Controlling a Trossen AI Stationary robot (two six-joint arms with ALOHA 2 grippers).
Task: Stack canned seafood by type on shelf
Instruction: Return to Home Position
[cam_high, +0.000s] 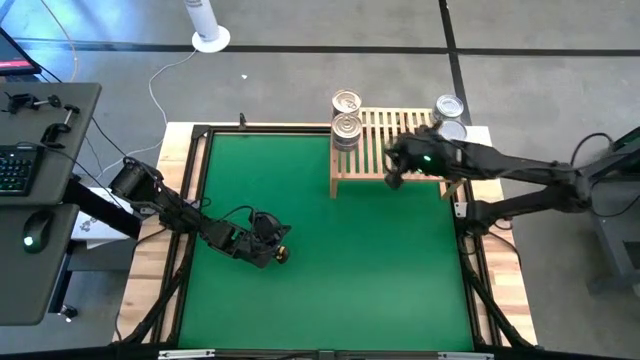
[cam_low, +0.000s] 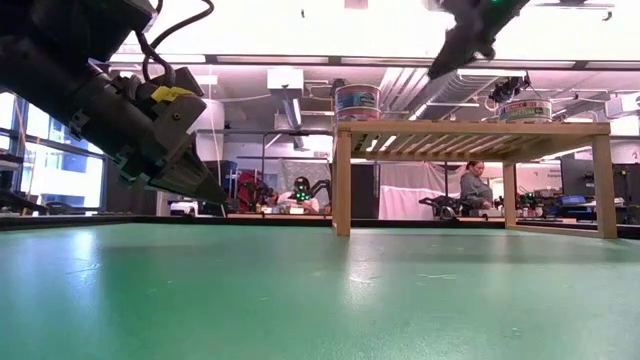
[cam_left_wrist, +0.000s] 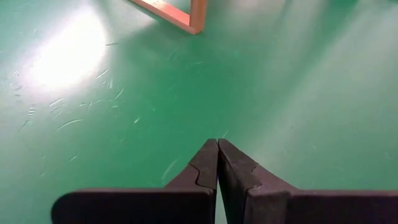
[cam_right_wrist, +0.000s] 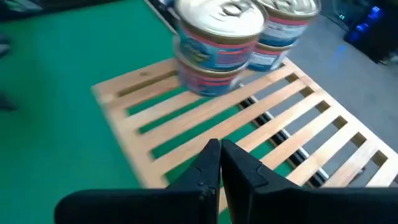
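The shelf (cam_high: 395, 150), a low light-wood slatted rack, stands at the far edge of the green mat. Tins of canned seafood stand in stacks on its slats: two stacks at the left end (cam_high: 347, 126) (cam_right_wrist: 217, 43), more tins at the right end (cam_high: 449, 105) (cam_low: 525, 110). My right gripper (cam_high: 392, 167) (cam_right_wrist: 219, 155) hovers shut above the middle of the shelf, clear of slats and tins. My left gripper (cam_high: 284, 251) (cam_left_wrist: 217, 146) is shut and empty, low over the mat at the near left.
The shelf's legs (cam_low: 342, 180) stand on the green mat (cam_high: 330, 270), which lies bare between the two arms. A black frame (cam_high: 190, 180) borders the mat. A person (cam_low: 475, 185) sits in the room far behind the table.
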